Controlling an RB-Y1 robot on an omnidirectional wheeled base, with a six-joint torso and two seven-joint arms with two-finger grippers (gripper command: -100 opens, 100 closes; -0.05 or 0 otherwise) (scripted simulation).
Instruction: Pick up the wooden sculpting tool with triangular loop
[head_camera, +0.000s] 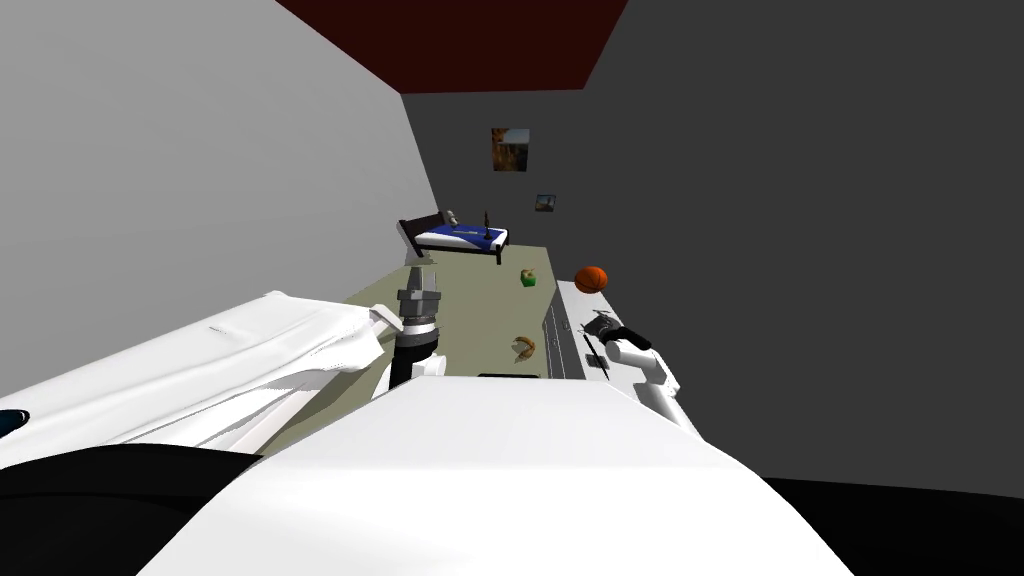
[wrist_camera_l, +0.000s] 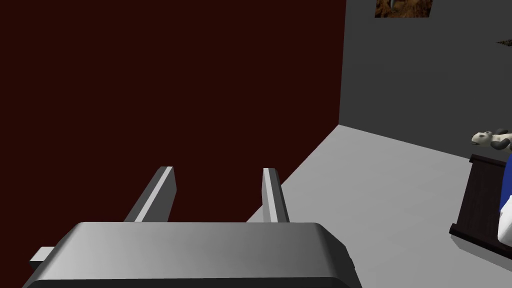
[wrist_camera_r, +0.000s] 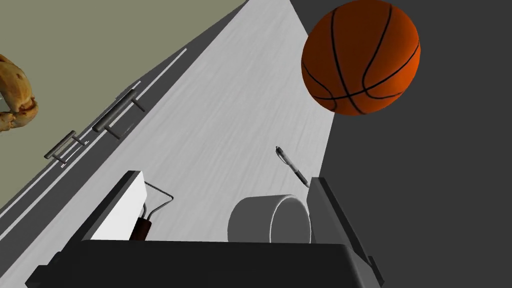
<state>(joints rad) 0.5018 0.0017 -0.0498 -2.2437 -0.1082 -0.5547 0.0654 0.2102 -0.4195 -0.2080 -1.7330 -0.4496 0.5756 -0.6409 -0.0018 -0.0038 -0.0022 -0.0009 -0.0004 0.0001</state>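
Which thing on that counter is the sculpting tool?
Find the long pale grey countertop with the orange basketball at its far end. Between the fingers of the right gripper lies a tool with a dark brown handle and thin triangular wire loop, unlike the slim pen and grey cylinder nearby.

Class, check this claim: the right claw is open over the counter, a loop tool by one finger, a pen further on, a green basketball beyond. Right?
Not quite: the basketball is orange, not green, as the right wrist view shows. The rest holds: right claw open over the counter, loop tool by one finger, pen further on.
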